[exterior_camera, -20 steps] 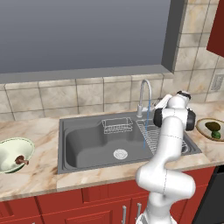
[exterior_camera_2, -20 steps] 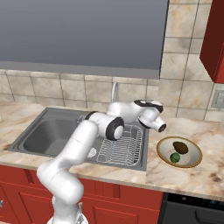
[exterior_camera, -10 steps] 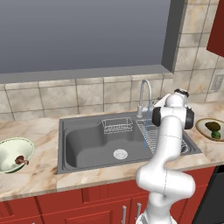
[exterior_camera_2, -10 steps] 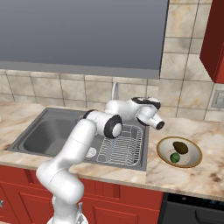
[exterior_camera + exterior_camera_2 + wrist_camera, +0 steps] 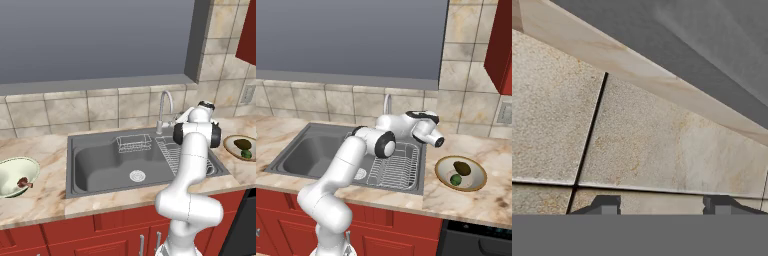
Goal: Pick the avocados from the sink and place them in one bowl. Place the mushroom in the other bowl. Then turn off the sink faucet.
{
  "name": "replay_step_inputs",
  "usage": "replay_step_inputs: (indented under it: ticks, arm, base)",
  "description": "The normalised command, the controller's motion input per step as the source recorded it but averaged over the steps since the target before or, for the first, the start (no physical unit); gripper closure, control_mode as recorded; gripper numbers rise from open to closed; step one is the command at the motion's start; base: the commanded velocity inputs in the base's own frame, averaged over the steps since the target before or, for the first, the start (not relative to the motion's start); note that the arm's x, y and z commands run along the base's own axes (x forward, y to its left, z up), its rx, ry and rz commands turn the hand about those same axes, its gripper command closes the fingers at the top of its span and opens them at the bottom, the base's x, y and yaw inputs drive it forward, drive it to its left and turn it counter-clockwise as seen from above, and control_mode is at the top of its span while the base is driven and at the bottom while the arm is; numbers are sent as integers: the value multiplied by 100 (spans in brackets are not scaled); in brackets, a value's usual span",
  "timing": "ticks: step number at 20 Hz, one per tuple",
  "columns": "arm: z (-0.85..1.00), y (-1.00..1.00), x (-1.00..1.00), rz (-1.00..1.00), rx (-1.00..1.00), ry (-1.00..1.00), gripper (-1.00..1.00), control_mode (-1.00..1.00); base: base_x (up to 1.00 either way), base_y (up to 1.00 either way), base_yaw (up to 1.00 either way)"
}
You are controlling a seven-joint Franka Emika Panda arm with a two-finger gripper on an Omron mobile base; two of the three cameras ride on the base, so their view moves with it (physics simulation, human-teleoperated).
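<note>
Both avocados lie in the shallow tan bowl (image 5: pixel 235 143) (image 5: pixel 476 175) on the right counter: the dark one (image 5: pixel 243 144) (image 5: pixel 462 167) and the green one (image 5: pixel 247 154) (image 5: pixel 456 179). The mushroom (image 5: pixel 23 183) rests in the pale green-cream bowl (image 5: pixel 12 172) at the far left. The chrome sink faucet (image 5: pixel 170 102) (image 5: pixel 387 101) stands behind the sink (image 5: pixel 100 165) (image 5: pixel 306 150). My hand (image 5: pixel 200 117) (image 5: pixel 426 127) hovers just right of the faucet, facing the tiled wall. The gripper (image 5: pixel 662 205) is open, nothing between its fingertips (image 5: pixel 607 204).
A wire drying rack (image 5: pixel 167 150) (image 5: pixel 396 165) fills the sink's right part, and a small wire basket (image 5: pixel 131 144) hangs at its back wall. The tiled backsplash (image 5: pixel 662 150) and window sill (image 5: pixel 637 65) are close ahead of the hand. Red cabinets run below the counter.
My hand has shifted slightly left, toward the faucet. The bowls, avocados and mushroom have not moved.
</note>
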Motion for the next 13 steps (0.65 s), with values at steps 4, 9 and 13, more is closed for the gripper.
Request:
replay_step_inputs:
  ticks: [4, 9, 13]
  arm:
    - [0, 0, 74, 45, 12, 0, -100, -100]
    - [0, 12, 97, 51, 14, 0, -100, -100]
    - [0, 67, 100, 49, 12, 0, -100, -100]
  base:
    - [0, 0, 0]
    - [0, 0, 0]
    - [0, 0, 0]
